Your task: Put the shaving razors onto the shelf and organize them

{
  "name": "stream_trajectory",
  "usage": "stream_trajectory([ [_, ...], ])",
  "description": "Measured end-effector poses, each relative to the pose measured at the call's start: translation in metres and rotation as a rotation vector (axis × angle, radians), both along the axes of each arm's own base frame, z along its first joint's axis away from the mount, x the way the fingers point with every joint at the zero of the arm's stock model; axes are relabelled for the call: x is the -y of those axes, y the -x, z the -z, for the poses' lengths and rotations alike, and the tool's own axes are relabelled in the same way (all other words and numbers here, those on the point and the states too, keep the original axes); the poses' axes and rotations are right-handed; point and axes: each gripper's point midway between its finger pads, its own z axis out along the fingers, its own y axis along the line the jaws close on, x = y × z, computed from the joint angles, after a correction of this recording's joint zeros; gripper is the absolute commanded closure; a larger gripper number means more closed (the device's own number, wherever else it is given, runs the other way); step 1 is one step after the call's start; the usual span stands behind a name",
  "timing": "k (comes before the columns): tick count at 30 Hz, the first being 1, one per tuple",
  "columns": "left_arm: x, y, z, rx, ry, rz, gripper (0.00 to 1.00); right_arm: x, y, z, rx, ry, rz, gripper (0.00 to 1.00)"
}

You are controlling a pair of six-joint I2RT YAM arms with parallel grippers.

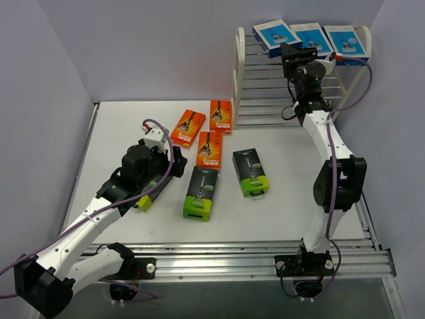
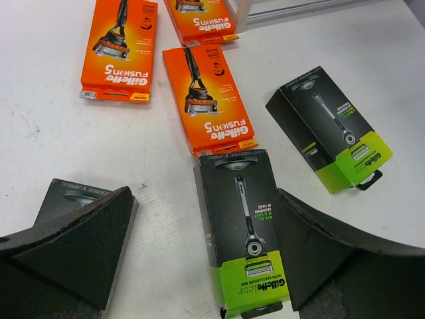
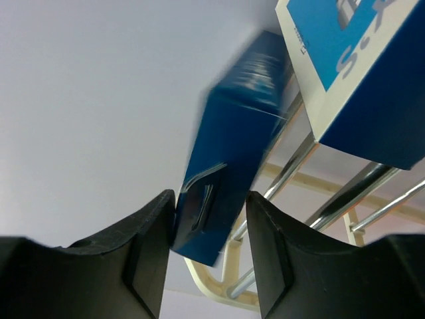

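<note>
Up on the top tier of the cream shelf (image 1: 240,80) lie three blue-and-white razor packs (image 1: 312,36) in a row. The right hand (image 3: 211,199) is raised to the leftmost one (image 3: 226,173), with a finger on either side of its near end. That pack looks blurred, and I cannot tell whether the fingers pinch it or only flank it. On the neighbouring blue pack (image 3: 358,73) I can read just a large white "S".

The other six packs lie flat on the white worktop (image 1: 133,126). Three orange packs (image 2: 209,100) read "Gillette Fusion5". Three black packs have lime-green ends. The middle one (image 2: 242,226) reads "GilletteLabs" and "with exfoliating bar", and the one to its right (image 2: 332,126) carries the same brand.

The left hand (image 2: 206,259) hangs well above the worktop with its fingers spread wide, gripping nothing. The middle black pack lies between them, and the third black pack (image 2: 66,193) is partly hidden beneath one finger.
</note>
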Motion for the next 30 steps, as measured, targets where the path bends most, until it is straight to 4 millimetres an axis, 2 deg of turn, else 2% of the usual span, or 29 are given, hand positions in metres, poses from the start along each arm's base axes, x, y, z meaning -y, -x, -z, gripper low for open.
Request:
stream_trajectory([
  [15,0.0,0.0,-0.002,0.0,0.0,0.0,0.06,0.0,-0.001,0.003,0.002,-0.001,0.0,0.35],
  [18,0.0,0.0,-0.001,-0.003,-0.002,0.0,0.06,0.0,-0.002,0.01,-0.01,0.001,0.0,0.33],
  [30,0.002,-0.001,0.002,-0.019,-0.007,0.008,0.06,0.0,0.004,0.01,0.004,0.013,-0.003,0.31],
])
